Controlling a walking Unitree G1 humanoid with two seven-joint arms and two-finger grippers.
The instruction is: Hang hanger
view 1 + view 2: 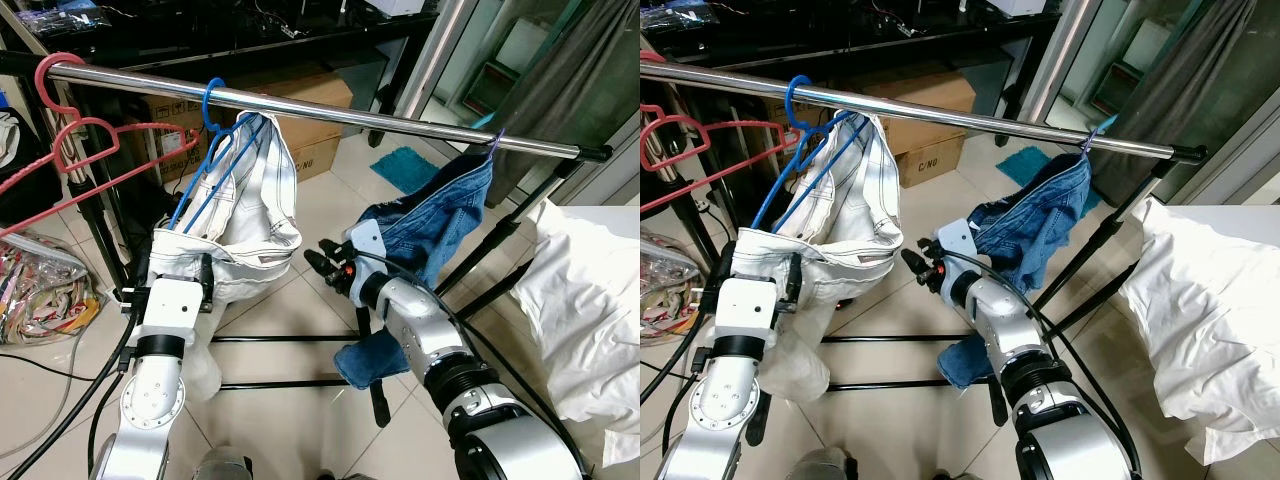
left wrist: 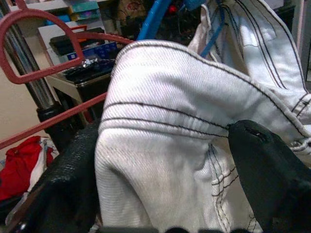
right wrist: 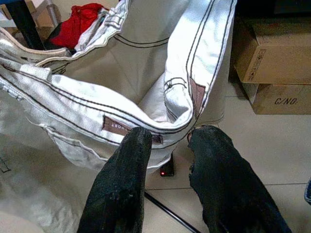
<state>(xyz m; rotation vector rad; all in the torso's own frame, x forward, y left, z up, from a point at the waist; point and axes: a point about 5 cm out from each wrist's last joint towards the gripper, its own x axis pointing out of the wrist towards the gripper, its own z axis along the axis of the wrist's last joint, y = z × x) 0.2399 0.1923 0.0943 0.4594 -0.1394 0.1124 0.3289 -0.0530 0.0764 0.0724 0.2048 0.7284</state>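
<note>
Blue hanger (image 1: 212, 128) hooked on rail (image 1: 330, 110), white jeans (image 1: 250, 215) draped below. I see left gripper (image 2: 165, 160) clamping waistband; right gripper (image 3: 165, 145) parted, beside jeans.

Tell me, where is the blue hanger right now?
The blue hanger hooks over the rail toward the robot's left, carrying the white jeans, between the red hangers and the blue jeans.

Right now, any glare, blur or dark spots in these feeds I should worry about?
Eye views: sharp, with bright glare streaks along the chrome rail. Left wrist view: soft and grainy, its black fingers blurred against the white jeans. Right wrist view: fingers out of focus, the cardboard box sharp.
</note>
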